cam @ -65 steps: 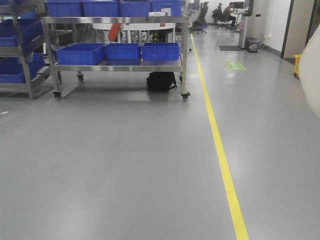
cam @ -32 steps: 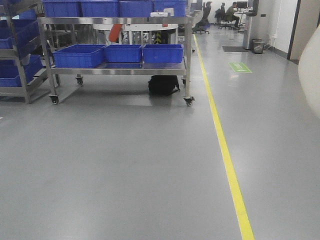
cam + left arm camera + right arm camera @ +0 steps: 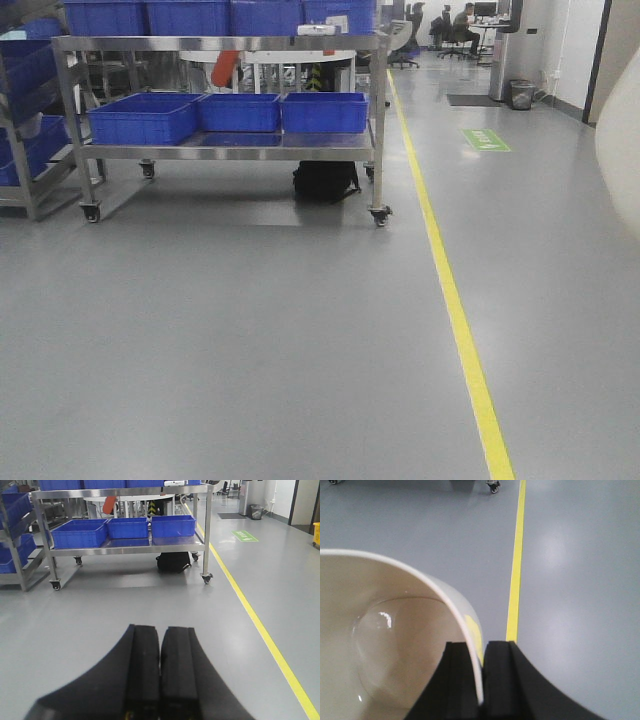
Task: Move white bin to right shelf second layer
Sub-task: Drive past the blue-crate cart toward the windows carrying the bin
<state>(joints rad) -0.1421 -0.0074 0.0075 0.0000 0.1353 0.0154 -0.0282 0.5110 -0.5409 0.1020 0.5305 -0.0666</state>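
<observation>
One step done: the white bin [image 3: 395,645] is off any surface, carried above the grey floor [image 3: 580,570] beside the yellow line [image 3: 516,570].
Right gripper [image 3: 481,652]: jaws nearly closed, pinching the bin's wall at the rim — one finger inside, one outside.
Left gripper [image 3: 160,635]: jaws pressed together, holding nothing.
Right shelf second layer: in view — the right-hand steel cart [image 3: 220,44] with blue crates [image 3: 145,118] stands ahead.
Left to do: probably reaching that shelf, then setting the bin down on it.
</observation>
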